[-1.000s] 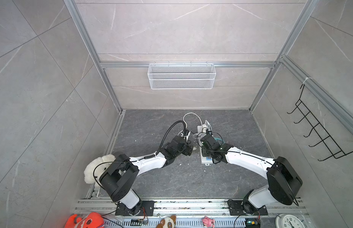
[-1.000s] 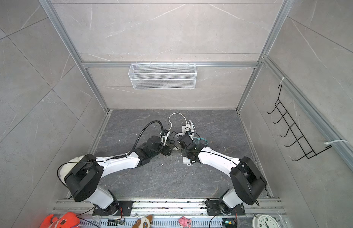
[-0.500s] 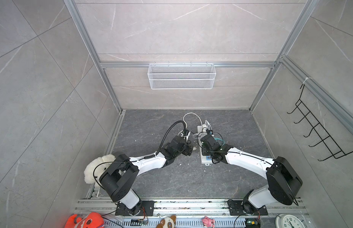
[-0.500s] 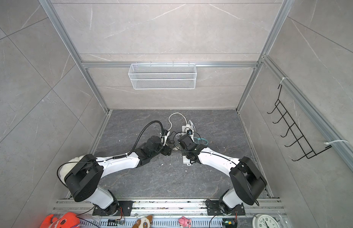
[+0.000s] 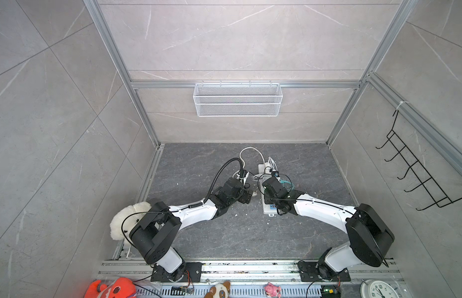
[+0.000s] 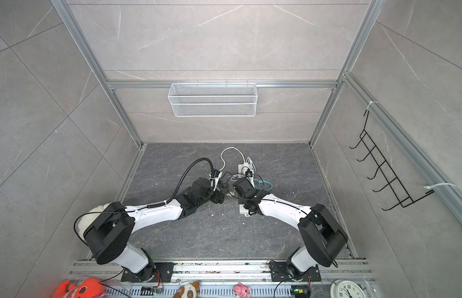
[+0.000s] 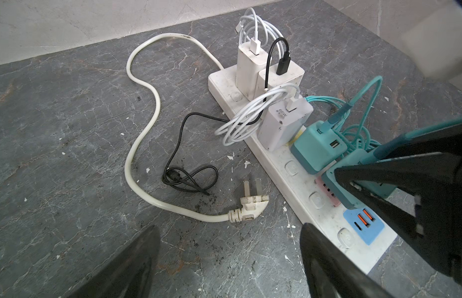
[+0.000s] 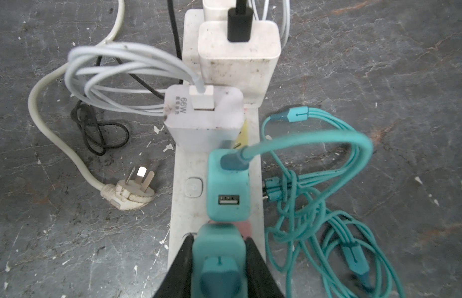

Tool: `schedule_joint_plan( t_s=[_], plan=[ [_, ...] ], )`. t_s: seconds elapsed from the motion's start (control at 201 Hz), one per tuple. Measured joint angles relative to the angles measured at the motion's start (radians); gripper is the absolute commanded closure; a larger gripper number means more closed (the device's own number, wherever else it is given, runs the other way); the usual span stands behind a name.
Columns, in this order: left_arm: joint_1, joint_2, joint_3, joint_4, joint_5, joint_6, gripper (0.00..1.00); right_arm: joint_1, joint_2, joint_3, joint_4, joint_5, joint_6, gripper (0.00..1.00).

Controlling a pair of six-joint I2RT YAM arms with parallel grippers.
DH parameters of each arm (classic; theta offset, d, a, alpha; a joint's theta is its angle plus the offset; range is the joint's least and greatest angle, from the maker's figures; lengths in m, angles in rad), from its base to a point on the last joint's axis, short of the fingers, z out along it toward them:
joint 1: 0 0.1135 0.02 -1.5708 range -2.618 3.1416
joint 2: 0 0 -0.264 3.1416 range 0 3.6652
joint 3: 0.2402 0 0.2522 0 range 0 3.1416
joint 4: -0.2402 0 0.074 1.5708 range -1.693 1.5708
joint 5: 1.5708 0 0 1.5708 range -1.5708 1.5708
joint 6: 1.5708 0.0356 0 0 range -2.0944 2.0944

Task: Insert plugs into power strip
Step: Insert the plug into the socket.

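The white power strip lies on the dark floor; in both top views it lies under the right arm. Three white plugs and a teal plug stand in it in a row. My right gripper is shut on a second teal plug, which sits low over the pink socket; how deep it sits is hidden. My left gripper hovers open over bare floor beside the strip, holding nothing.
The strip's thick white cord loops across the floor to its pronged plug. Coiled teal cables lie on the strip's other side, a black cable near the cord. A blue USB socket is free. A wire basket hangs on the back wall.
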Motion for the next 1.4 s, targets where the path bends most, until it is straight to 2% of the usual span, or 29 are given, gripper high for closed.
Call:
schedule_joint_plan(
  t_s=[1.115,1.403],
  plan=[
    [0.0,-0.067,-0.04,0.002,-0.03,0.0,0.13,0.044,0.057,-0.053,0.092,0.089,0.087,0.94],
    [0.0,-0.126,-0.063,-0.007,-0.082,0.0,0.12,0.055,0.103,-0.014,0.064,0.12,0.087,0.94]
  ],
)
